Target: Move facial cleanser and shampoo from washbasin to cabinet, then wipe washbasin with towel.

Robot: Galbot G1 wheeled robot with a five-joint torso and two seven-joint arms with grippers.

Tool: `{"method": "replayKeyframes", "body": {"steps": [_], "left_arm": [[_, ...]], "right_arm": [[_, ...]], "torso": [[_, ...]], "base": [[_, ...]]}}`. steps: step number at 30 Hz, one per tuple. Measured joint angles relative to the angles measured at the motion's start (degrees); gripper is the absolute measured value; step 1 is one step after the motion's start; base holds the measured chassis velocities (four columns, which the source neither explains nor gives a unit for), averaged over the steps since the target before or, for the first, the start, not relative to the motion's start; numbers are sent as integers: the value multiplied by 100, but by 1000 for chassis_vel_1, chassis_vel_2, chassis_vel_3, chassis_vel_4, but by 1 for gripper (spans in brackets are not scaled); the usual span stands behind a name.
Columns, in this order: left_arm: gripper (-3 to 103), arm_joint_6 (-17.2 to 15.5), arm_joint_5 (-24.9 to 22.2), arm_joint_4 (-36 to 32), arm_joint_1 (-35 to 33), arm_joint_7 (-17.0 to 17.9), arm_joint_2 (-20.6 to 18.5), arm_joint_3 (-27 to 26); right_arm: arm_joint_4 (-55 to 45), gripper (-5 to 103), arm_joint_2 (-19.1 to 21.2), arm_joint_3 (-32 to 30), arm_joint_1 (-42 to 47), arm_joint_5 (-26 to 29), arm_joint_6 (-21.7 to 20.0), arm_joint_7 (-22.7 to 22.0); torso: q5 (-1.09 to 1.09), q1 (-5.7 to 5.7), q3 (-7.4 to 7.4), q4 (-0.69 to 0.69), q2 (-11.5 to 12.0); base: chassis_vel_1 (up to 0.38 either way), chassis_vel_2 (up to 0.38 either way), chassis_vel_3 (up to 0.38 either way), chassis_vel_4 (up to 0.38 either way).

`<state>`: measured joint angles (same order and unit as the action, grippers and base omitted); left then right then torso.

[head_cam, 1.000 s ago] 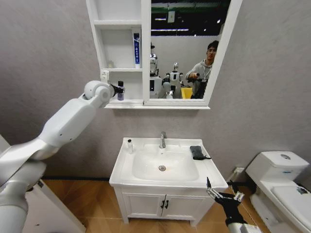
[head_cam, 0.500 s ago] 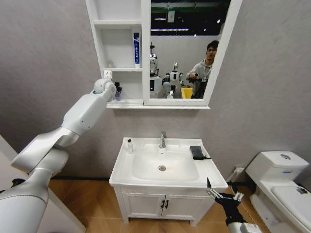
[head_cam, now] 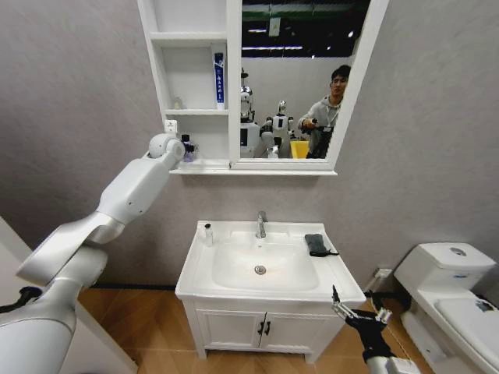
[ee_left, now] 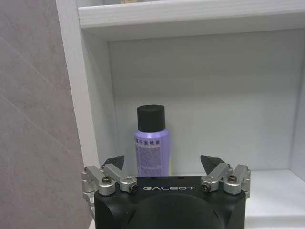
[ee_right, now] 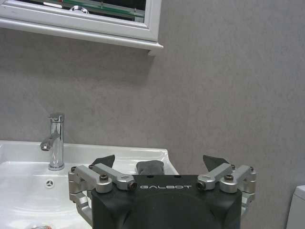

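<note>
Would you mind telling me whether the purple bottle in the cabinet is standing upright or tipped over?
Upright: the purple bottle stands on the cabinet's bottom shelf, black cap on top, beyond the open left gripper.

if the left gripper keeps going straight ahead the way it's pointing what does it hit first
Most likely the purple bottle, standing upright in the cabinet's bottom compartment. The open left gripper points straight at it, fingers clear on either side. The compartment's back wall is behind.

- Your left arm reaches up toward eleven o'clock, its left claw (ee_left: 163, 164) spread wide.
- Your right claw (ee_right: 159, 164) hangs low at five o'clock, fingers apart.
</note>
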<state>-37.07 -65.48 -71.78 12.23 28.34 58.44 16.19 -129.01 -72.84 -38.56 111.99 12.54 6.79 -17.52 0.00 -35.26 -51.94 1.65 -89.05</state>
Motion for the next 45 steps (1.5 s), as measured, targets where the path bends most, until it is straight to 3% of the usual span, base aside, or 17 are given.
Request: {"method": "replayKeyframes", "body": {"steps": [2,5,7,11,13,14,16,17,19,20,21,23,28,30,33,38,45], "left_arm": [[97,54,-157,-905,-355,-6,-403,-185],[99,170,-225,-1371,-599,-140,-628,-333],[100,494,-380,-2279,-1369,-466,-1146,-646],[100,607,-461,-2945,-2181,-669,-1494,-1025],[100,845,-163,-3228,-2990,-937,-1633,-1310],[100,845,-163,-3228,-2990,-937,-1633,-1310],[100,1703,806,-3132,-4192,-1566,-1565,-1554],[100,1703,806,-3132,-4192,-1566,-1565,-1554],[100,2108,1331,-2978,-4850,-1752,-1375,-1627],[100,2108,1331,-2978,-4850,-1752,-1375,-1627],[100,2308,1663,-2856,-5150,-1845,-1210,-1649],[100,2634,2176,-2502,-5531,-1953,-783,-1633],[100,2916,2696,-1810,-5600,-2082,-225,-1553],[100,3201,3156,-1131,-5406,-2256,150,-1454],[102,3458,3438,-503,-5223,-2307,476,-1411],[98,3969,3909,745,-4863,-2028,1256,-1484],[98,4190,4135,1579,-4525,-1663,2012,-1613]], "right_arm": [[1,100,11,29,-33,-3,-44,-27],[1,100,8,43,-57,1,-74,-54],[8,100,-19,76,-89,-2,-112,-84],[27,100,-40,83,-82,-58,-112,-89],[52,100,-49,67,-56,-67,-101,-107],[52,100,-49,67,-56,-67,-101,-107],[81,100,-32,45,-51,-64,-87,-119],[81,100,-32,45,-51,-64,-87,-119],[107,100,-26,40,-66,-65,-87,-145],[107,100,-26,40,-66,-65,-87,-145],[139,100,-22,39,-70,-65,-87,-151],[226,100,-20,48,-70,-76,-87,-162],[279,100,-64,87,-70,-117,-87,-166],[286,100,-117,117,-66,-165,-87,-168],[265,100,-186,122,-17,-196,-87,-172],[207,100,-260,69,146,-229,-20,-180],[165,100,-256,1,227,-213,37,-194]], "torso": [[-2,0,0,-1,0],[2,0,1,0,-1],[-5,1,1,-2,-1],[1,2,1,-2,-2],[-4,1,1,-3,-2],[-4,1,1,-3,-2],[1,2,1,-1,-2],[1,2,1,-1,-2],[-5,-1,-1,-2,0],[-5,-1,-1,-2,0],[3,0,0,-2,0],[-3,0,0,-2,0],[1,0,0,1,0],[2,0,0,1,0],[3,0,0,1,0],[2,0,-1,-1,0],[1,0,-1,1,0]], "base": [[0,0,0,0],[0,0,0,0],[0,0,0,0],[0,0,0,0],[0,0,0,0],[0,0,0,0],[0,0,0,0],[0,0,0,0],[0,0,0,0],[0,0,0,0],[0,0,0,0],[0,0,0,0],[0,0,0,0],[0,0,0,0],[0,0,0,0],[0,0,0,0],[0,0,0,0]]}}
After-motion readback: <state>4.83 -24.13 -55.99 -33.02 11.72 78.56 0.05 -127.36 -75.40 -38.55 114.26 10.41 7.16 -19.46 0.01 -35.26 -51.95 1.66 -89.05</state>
